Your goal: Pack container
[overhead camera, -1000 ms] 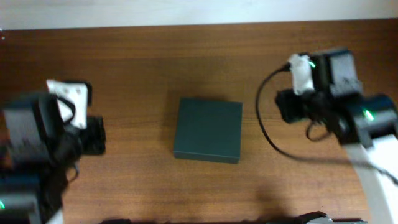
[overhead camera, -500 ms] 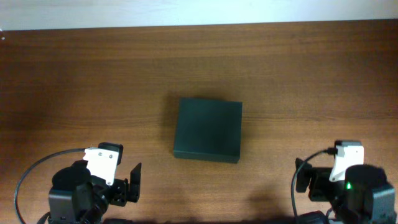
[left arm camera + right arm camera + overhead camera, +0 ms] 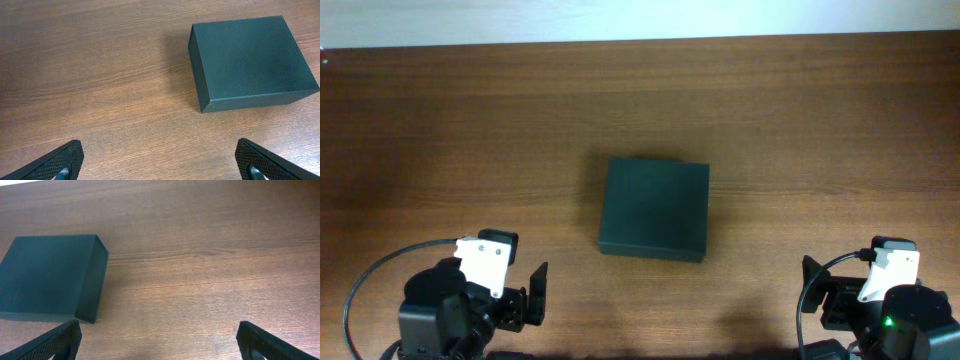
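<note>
1. Container (image 3: 654, 209) is lying flat near the middle of the wooden worktop (image 3: 470, 120), with its lid closed and nothing touching it.
2. Seen from overhead, it is sitting slightly askew to the worktop's edges, between the two arms and farther out than both.
3. The left pincer (image 3: 159, 162) is hovering over bare wood with its jaws standing wide apart and nothing between them.
4. In the left wrist view, the container (image 3: 252, 62) is showing ahead and to the right, well apart from both fingers (image 3: 57, 162).
5. The right pincer (image 3: 157, 342) is also gaping wide, with only bare worktop showing between its two dark, textured fingers (image 3: 257, 340).
6. In the right wrist view, the container (image 3: 50, 275) is lying ahead and to the left, apart from the left finger.
7. Both arms are sitting at the near edge of the overhead view, one at each lower corner, with a black cable (image 3: 370, 275) looping out from the left arm.
</note>
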Motion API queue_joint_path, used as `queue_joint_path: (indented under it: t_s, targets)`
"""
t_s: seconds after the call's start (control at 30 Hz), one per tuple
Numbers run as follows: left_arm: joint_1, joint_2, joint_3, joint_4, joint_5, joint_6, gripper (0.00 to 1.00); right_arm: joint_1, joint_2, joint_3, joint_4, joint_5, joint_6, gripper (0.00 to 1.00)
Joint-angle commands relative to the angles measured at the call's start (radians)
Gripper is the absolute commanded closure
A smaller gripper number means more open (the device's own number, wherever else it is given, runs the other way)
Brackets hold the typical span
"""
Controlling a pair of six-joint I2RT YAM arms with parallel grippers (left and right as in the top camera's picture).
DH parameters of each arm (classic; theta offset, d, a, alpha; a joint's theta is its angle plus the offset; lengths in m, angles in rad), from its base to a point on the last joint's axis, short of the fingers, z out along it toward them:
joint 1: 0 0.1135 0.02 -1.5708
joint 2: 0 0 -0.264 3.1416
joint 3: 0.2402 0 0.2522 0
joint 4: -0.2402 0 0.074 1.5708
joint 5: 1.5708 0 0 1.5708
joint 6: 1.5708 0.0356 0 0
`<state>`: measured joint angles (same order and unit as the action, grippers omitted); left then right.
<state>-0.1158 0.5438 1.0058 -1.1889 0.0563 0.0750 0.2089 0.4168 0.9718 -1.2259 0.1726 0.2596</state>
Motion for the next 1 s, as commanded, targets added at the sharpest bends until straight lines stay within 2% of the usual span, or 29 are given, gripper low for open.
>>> queue_joint_path:
  t_s: [0.0,0.37,0.5,0.67,0.8,0.97]
  targets:
    - [-0.004,-0.005,-0.005,-0.001,0.008,0.008,0.01,-0.006,-0.005,-0.005,0.002,0.022,0.011,0.01]
    - [-0.004,-0.005,-0.005,-0.001,0.008,0.008,0.01,-0.006,-0.006,-0.007,-0.006,0.023,0.008,0.01]
    - [-0.004,-0.005,-0.005,-0.001,0.008,0.008,0.01,-0.049,-0.021,-0.047,0.052,0.023,-0.019,0.01]
    - [-0.004,-0.005,-0.005,-0.001,0.008,0.008,0.01,-0.107,-0.126,-0.257,0.323,0.015,-0.093,0.01]
    - [-0.004,-0.005,-0.005,-0.001,0.008,0.008,0.01,-0.119,-0.26,-0.523,0.627,0.014,-0.173,0.01]
    - [-0.004,-0.005,-0.005,-0.001,0.008,0.008,0.01,-0.119,-0.322,-0.8,0.963,-0.054,-0.319,0.01]
